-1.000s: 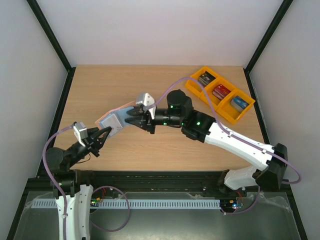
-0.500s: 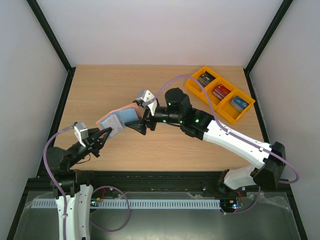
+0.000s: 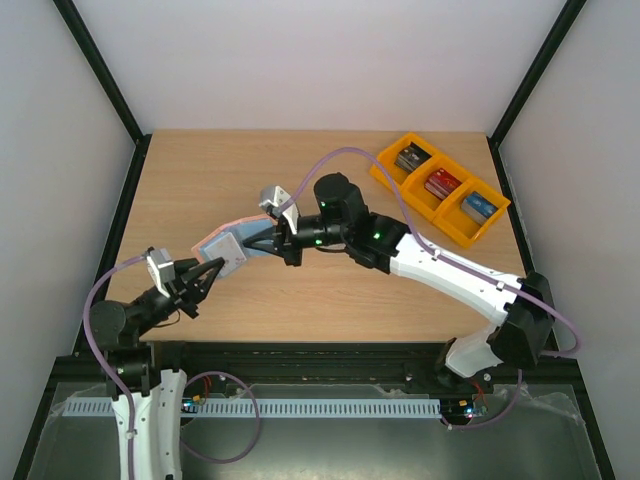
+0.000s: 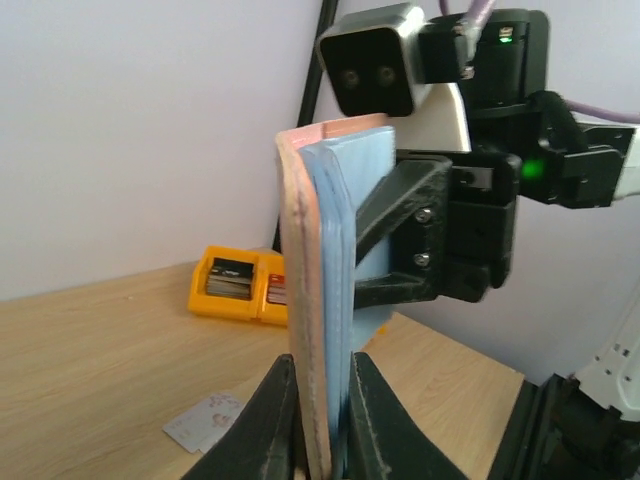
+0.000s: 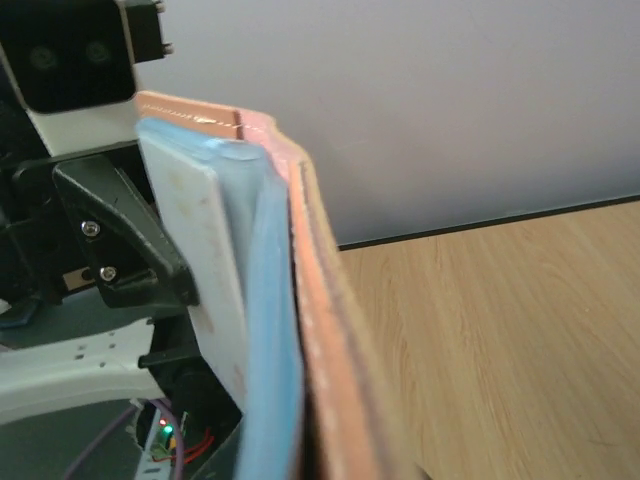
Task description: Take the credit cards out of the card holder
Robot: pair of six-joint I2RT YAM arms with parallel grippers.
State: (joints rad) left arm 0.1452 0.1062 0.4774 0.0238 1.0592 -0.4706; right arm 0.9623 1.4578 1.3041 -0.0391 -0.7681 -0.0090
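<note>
My left gripper [image 3: 207,272] is shut on the lower edge of the card holder [image 3: 226,245] and holds it up above the table. In the left wrist view the holder stands edge-on between my fingers, pinkish-tan outside [image 4: 300,300], light blue inside. My right gripper [image 3: 268,240] is up against the holder's far side. Its fingers [image 4: 400,235] show just behind the blue flap, and whether they are apart is hidden. In the right wrist view the holder [image 5: 320,300] fills the middle, with a whitish card [image 5: 190,250] against the blue. Another whitish card [image 4: 205,420] lies flat on the table.
An orange bin [image 3: 440,187] with dark, red and blue boxes stands at the back right, and shows in the left wrist view [image 4: 238,285]. Black frame posts and white walls close in the wooden table [image 3: 200,180].
My right arm has swung left and brought its gripper closer in against the card holder. My left gripper has kept its hold and barely moved.
</note>
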